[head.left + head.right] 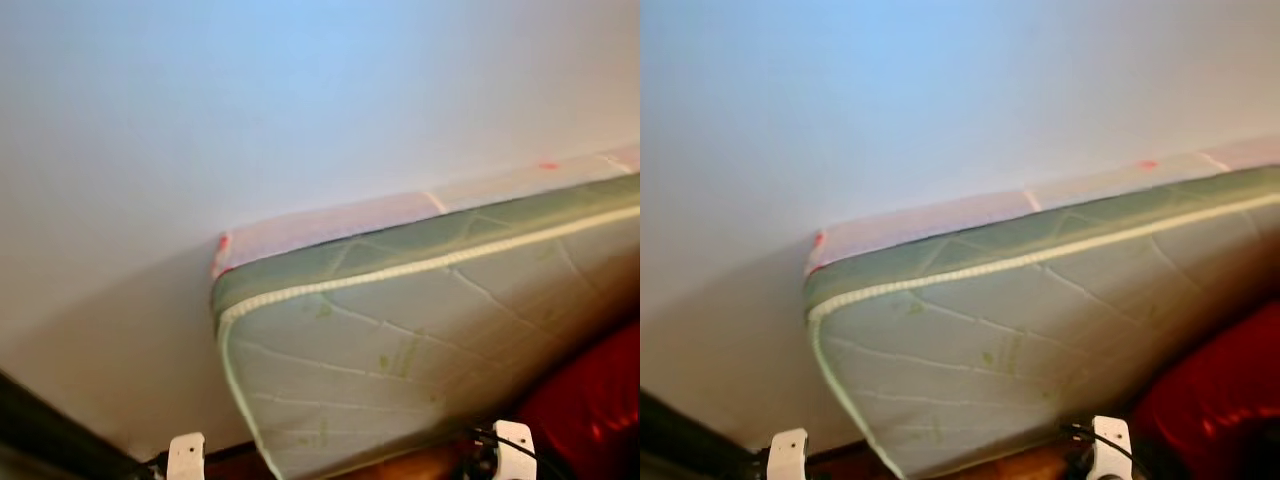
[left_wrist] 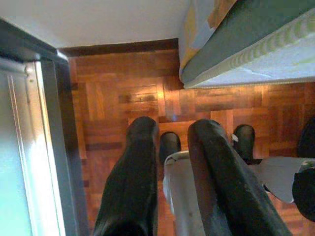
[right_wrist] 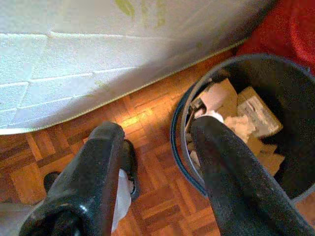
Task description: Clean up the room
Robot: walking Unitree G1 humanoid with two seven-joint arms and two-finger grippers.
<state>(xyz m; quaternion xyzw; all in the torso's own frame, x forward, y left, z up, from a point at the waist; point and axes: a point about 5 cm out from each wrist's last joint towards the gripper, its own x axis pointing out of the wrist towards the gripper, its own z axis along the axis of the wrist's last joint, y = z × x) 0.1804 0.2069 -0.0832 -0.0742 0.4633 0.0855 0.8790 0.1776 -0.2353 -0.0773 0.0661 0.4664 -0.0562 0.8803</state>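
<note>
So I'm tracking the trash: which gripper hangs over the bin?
The right gripper: its open fingers straddle the rim of the dark bin of cardboard scraps. The left gripper hangs over wooden floor.

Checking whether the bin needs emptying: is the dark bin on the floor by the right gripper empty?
No, the right wrist view shows the bin holding cardboard scraps and crumpled paper.

Head cams are facing fwd, close on the mattress [image 1: 400, 330] leaning at the wall [image 1: 250, 120]. Both wrist cams are looking down at the parquet floor [image 2: 128, 98], each catching the mattress edge; right wrist cam is sitting over the bin [image 3: 290, 98].
</note>
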